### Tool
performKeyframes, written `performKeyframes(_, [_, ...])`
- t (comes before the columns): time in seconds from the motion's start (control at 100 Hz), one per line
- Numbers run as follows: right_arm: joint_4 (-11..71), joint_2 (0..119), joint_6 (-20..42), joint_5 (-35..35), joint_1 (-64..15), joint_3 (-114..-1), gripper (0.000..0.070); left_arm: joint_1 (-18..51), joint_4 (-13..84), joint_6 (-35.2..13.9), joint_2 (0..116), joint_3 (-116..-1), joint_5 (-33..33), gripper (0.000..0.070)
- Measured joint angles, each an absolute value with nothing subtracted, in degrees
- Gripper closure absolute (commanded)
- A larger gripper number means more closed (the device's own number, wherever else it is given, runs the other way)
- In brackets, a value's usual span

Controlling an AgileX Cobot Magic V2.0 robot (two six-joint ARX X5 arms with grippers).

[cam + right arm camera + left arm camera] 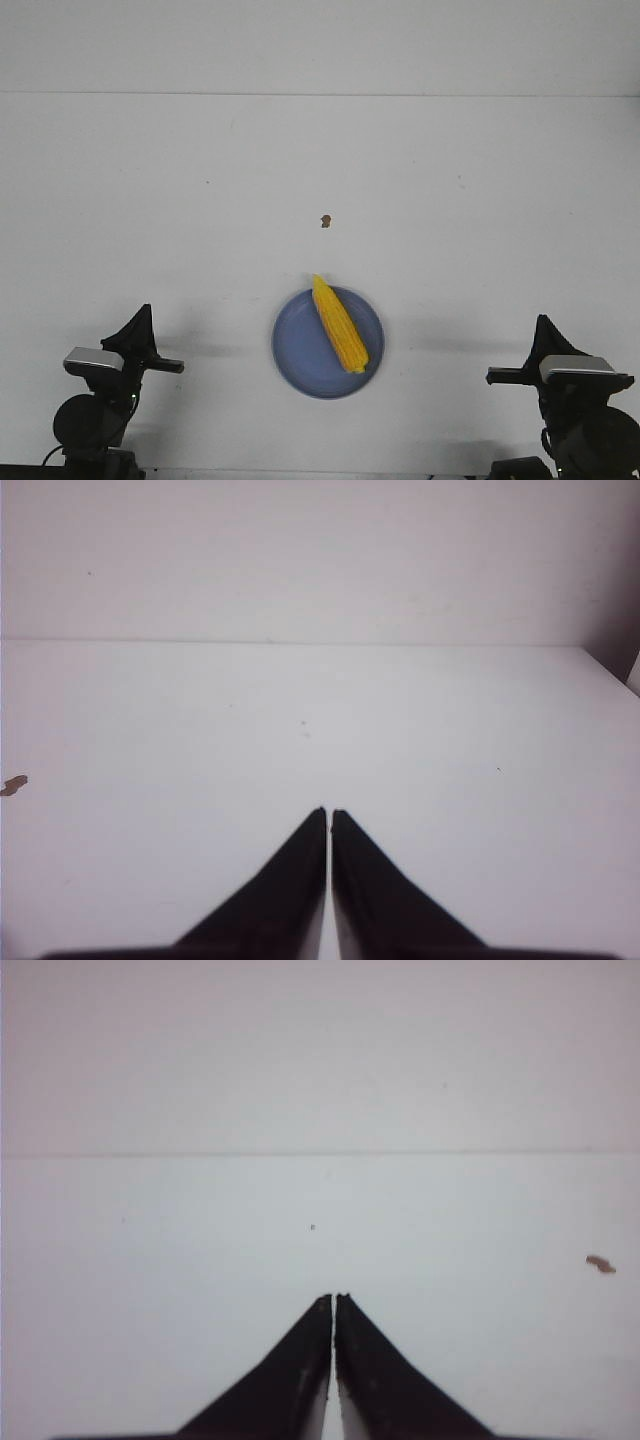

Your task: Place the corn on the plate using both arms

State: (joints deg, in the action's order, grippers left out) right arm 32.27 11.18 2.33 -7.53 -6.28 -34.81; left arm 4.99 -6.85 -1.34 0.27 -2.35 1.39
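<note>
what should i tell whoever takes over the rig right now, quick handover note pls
Left gripper: shut, empty, parked at the near left of the table.
Right gripper: shut, empty, parked at the near right.
Corn cob: lying diagonally on the blue plate, its tip reaching the far rim.
Done: corn is on the plate, both arms clear of it.
Left: nothing visible for the task; a small brown speck sits on the table beyond the plate.

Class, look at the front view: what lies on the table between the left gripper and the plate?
Nothing: between left gripper and plate the white table is bare.
</note>
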Motion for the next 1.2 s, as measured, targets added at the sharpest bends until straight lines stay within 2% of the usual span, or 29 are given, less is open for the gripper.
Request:
performKeyframes(0.2, [32.3, 11.2, 2.3, -7.5, -6.3, -34.8, 0.0688, 4.4, -10.0, -1.1, 0.2, -1.9, 1.4, 0.0685])
performKeyframes(1.2, [32.3, 11.2, 2.3, -7.6, -6.3, -34.8, 0.0688, 4.4, -9.8, -1.1, 0.3, -1.9, 1.4, 0.0685])
